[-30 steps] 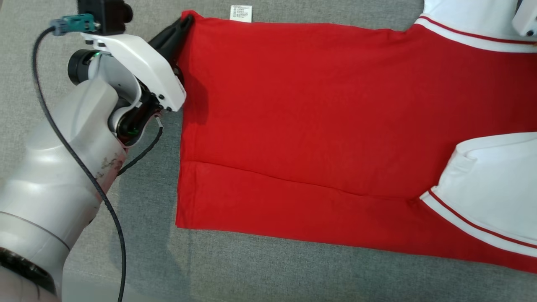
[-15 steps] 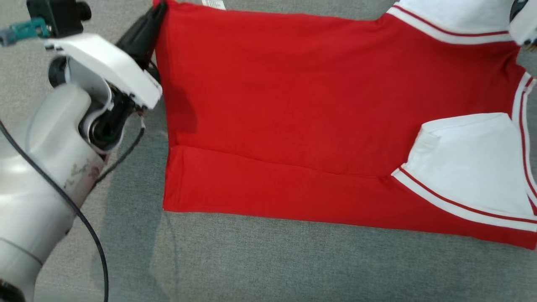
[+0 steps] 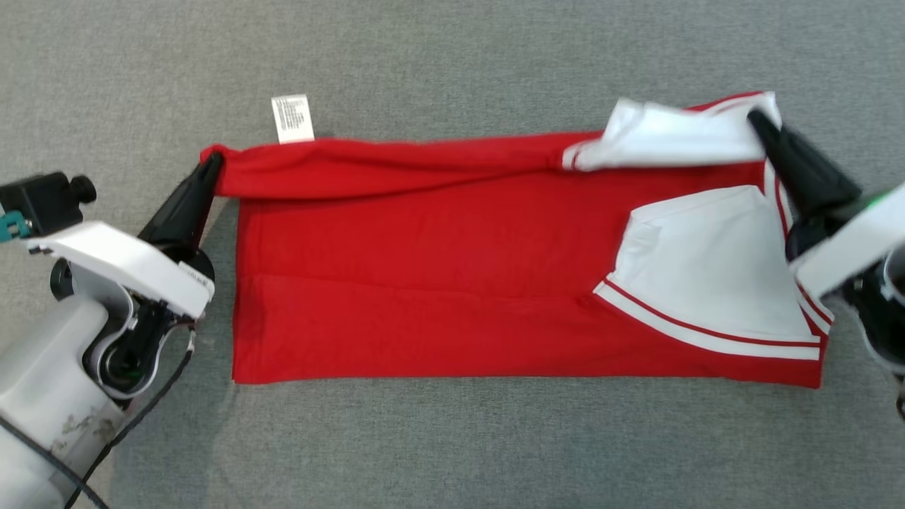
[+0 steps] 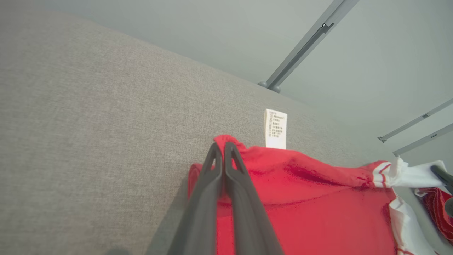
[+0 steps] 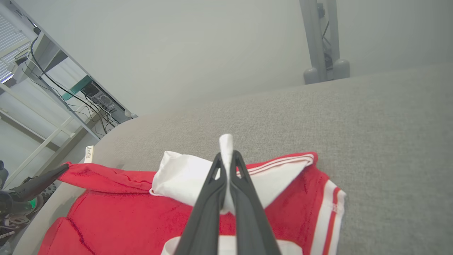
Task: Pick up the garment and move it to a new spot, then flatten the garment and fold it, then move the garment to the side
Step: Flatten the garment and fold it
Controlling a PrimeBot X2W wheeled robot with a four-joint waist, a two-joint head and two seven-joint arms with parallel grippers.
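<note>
The grey surface (image 3: 452, 438) lies under both my grippers. The red garment (image 3: 438, 283) lies between them. My left gripper (image 3: 211, 164) pinches its red corner, and my right gripper (image 3: 756, 120) pinches its white sleeve. A small label (image 3: 292, 118) sits just beside my left gripper.

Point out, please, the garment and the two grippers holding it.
garment (image 3: 438, 283), head view, middle of the red body.
left gripper (image 3: 211, 162), head view, between fingertips shut on red corner.
right gripper (image 3: 756, 119), head view, between fingertips shut on white fabric.

Red garment (image 3: 438, 283) — white, red-striped sleeves (image 3: 700, 268) — grey surface (image 3: 452, 438)
</note>
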